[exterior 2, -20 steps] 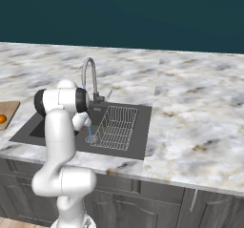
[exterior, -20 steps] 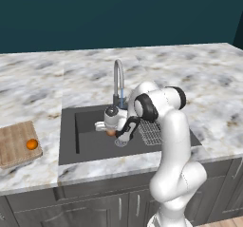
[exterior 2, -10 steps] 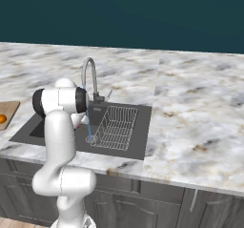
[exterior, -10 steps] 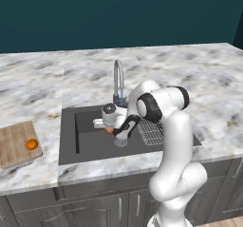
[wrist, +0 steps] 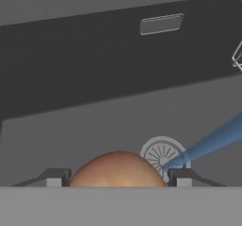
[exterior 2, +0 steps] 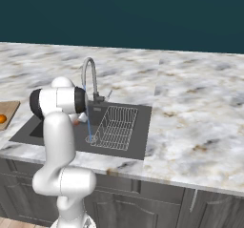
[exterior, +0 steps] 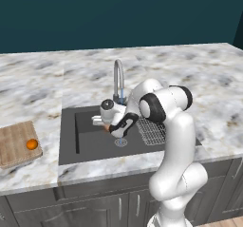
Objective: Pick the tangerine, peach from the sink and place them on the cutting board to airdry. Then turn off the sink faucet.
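Two fruits, one board, one running tap
Tangerine [exterior: 32, 144], one, already on the cutting board [exterior: 14, 145] at 9 o'clock of the sink [exterior: 88, 138]; peach [wrist: 117, 169], one, sits between the gripper [wrist: 116, 177] fingers, jaws wide around it, apparently gripped above the basin; faucet [exterior: 118, 81] streams onto the drain [wrist: 162, 153]

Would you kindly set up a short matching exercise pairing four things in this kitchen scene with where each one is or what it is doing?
Things:
1. tangerine
2. peach
3. faucet
4. wire rack

Places or states:
A. between the gripper fingertips, over the sink floor
B. sending a stream of water down to the drain
C. on the cutting board
D. in the sink, at the side away from the cutting board

Pairs: 1-C, 2-A, 3-B, 4-D
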Available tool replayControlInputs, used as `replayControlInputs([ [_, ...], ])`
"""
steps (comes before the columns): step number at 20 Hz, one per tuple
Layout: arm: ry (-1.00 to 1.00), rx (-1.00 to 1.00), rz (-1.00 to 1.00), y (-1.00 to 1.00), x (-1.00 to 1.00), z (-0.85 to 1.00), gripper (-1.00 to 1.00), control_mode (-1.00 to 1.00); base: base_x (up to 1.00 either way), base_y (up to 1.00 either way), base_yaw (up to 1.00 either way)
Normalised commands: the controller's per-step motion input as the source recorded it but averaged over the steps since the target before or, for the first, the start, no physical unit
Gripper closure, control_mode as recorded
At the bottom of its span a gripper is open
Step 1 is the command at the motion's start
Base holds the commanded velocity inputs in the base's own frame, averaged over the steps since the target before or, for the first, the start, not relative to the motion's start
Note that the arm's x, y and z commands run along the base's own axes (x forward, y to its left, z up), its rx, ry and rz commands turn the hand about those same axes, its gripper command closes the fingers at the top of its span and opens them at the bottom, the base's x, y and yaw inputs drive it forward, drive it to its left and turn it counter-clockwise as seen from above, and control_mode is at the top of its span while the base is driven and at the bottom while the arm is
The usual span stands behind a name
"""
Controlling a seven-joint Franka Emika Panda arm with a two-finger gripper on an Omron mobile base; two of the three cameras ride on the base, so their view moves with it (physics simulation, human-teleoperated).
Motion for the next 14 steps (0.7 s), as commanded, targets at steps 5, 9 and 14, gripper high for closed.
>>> replayControlInputs([
  [5,0.00,0.00,-0.02,0.09,-0.06,0.24,1.00,-1.00,0.00,0.00,0.00],
  [9,0.00,0.00,-0.01,0.13,-0.09,0.15,1.00,-1.00,0.00,0.00,0.00],
  [14,0.00,0.00,-0.01,0.09,-0.11,0.23,1.00,-1.00,0.00,0.00,0.00],
])
